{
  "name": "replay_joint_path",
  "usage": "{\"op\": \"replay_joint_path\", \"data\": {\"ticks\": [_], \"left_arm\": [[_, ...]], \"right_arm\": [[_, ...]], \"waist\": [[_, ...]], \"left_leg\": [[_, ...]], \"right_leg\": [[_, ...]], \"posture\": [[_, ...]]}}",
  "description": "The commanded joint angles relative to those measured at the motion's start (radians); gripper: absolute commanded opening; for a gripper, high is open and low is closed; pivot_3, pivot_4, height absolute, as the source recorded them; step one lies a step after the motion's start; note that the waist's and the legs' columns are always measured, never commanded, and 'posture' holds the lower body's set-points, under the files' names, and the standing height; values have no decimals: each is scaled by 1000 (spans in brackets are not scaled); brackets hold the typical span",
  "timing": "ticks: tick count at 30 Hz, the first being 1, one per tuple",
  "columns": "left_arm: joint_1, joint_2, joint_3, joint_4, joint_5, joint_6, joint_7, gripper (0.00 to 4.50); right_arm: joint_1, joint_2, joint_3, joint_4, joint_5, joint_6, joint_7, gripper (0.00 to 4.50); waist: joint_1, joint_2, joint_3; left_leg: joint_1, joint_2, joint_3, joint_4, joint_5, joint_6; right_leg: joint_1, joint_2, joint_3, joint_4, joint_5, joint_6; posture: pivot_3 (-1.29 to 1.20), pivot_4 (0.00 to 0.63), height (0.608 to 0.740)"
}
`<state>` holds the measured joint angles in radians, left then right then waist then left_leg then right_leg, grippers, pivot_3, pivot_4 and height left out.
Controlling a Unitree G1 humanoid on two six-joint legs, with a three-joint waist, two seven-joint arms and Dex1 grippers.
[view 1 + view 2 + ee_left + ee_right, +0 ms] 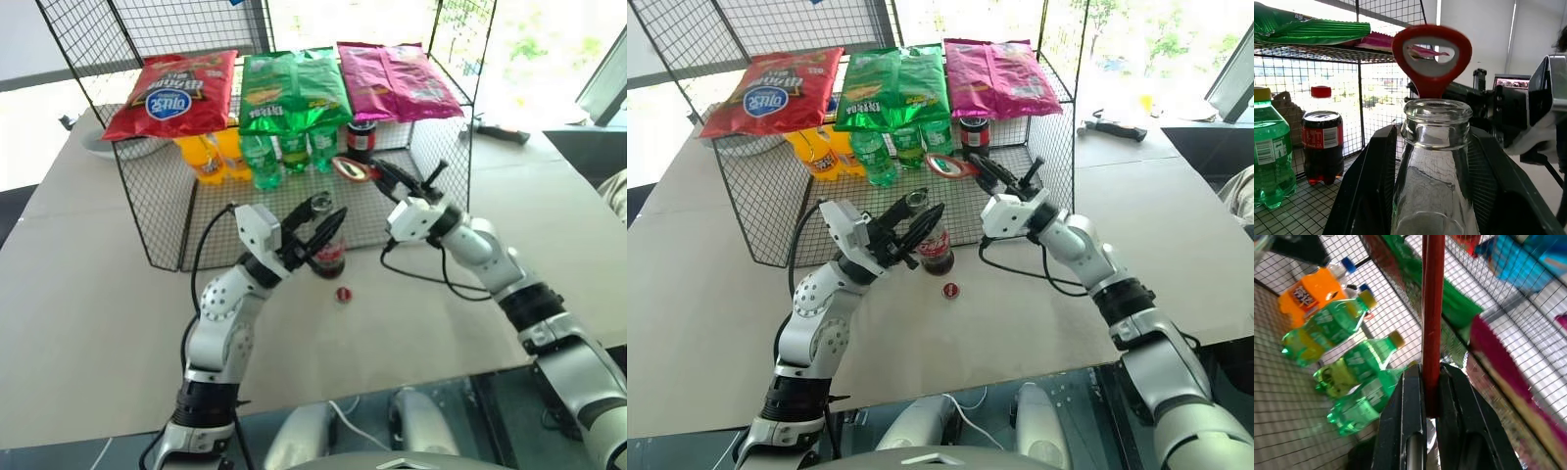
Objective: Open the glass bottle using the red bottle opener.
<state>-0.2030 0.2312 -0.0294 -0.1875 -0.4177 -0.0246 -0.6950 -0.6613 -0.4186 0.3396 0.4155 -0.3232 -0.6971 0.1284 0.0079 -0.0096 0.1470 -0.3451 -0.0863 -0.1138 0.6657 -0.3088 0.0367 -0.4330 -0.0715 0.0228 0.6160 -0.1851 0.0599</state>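
Judging by the cap [343, 294] lying on the table [88, 294], the bottle [1436, 161], clamped in the left gripper [315, 233], is open, so the right gripper [377, 174], pinching the opener [1431, 56], need only withdraw.

Bright daylight from rear windows, blown-out glare, blurred right wrist view

Both arms reach forward, wrists angled inward; the left gripper [315, 233] clamps something between its black fingers, the right gripper [377, 172] pinched tight.
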Motion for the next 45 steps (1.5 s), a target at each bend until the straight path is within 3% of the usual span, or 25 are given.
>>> {"op": "replay_joint_path", "data": {"ticks": [1, 3, 5, 6, 14, 17, 22, 26, 31, 37, 42, 45], "left_arm": [[33, 4, -26, 17, -1, 38, -11, 2494], [32, 3, -20, 16, 8, 31, -2, 3221], [32, 3, -17, 14, 15, 29, 8, 4230], [32, 2, -16, 13, 9, 34, 7, 4470], [46, 6, -11, -6, 0, 42, 0, 4470], [58, 13, -12, -19, -1, 47, -3, 4470], [98, 36, -4, -56, -9, 64, -8, 4470], [134, 52, 6, -57, -8, 61, -9, 4470], [153, 63, 8, -42, 11, 52, 0, 4500], [202, 87, 15, -61, 26, 49, -2, 4500], [302, 137, 65, -125, 14, 67, 9, 4500], [388, 168, 114, -176, -12, 87, 11, 4500]], "right_arm": [[31, 18, -39, -95, 60, 68, 53, 0], [55, 26, -44, -119, 63, 94, 71, 0], [75, 33, -48, -140, 69, 114, 86, 0], [83, 37, -49, -147, 77, 125, 95, 0], [151, 84, -70, -209, 187, 243, 198, 0], [204, 109, -81, -265, 268, 378, 260, 0], [350, 135, -99, -464, 529, 785, 388, 0], [470, 124, -162, -659, 792, 1267, 369, 0], [520, 124, -250, -771, 923, 1518, 299, 2125], [509, 82, -324, -760, 916, 1530, 288, 4385], [567, -122, -248, -758, 769, 1318, 478, 4448], [609, -163, -268, -714, 707, 1118, 555, 4448]], "waist": [[0, 0, 0], [-2, 0, 1], [-3, 0, 1], [-3, 0, 1], [-11, 0, 1], [-15, 0, 1], [-15, 0, 2], [-12, 1, 2], [-8, 1, 2], [-6, 1, 2], [6, 1, 2], [4, 0, 2]], "left_leg": [[0, 0, 0, 0, 0, 0], [0, 0, 0, 0, 0, 0], [0, 0, 0, 0, 0, 0], [-1, 0, -1, 0, 0, 0], [-1, 1, -1, 0, 0, 0], [-1, 0, -1, 0, 0, 0], [-2, 1, -2, 0, 0, 0], [-3, 1, -4, 0, -1, 1], [-3, 1, -3, 1, -1, 1], [-3, 1, -3, 2, -1, 1], [-3, 0, -3, 3, -1, 1], [-3, 2, -3, 2, -1, 1]], "right_leg": [[0, 0, 0, 0, 0, 0], [0, 0, 0, 0, 0, 0], [-1, 0, 0, 0, 0, 0], [-1, 0, -1, 1, 0, 0], [-1, 0, -1, 0, 0, 0], [-1, 0, -1, 0, 0, 0], [-1, 0, -2, 0, 0, 0], [-1, -1, -3, -1, 0, 0], [-1, -1, -3, -1, 0, 0], [0, -1, -4, -1, 0, 1], [0, -1, -5, -2, 0, 1], [1, 0, -6, -6, 0, 1]], "posture": [[0, 150, 740], [0, 150, 740], [0, 150, 740], [0, 150, 740], [0, 150, 740], [0, 150, 740], [0, 150, 740], [0, 150, 740], [0, 150, 740], [0, 150, 740], [0, 150, 740], [0, 150, 740]]}}
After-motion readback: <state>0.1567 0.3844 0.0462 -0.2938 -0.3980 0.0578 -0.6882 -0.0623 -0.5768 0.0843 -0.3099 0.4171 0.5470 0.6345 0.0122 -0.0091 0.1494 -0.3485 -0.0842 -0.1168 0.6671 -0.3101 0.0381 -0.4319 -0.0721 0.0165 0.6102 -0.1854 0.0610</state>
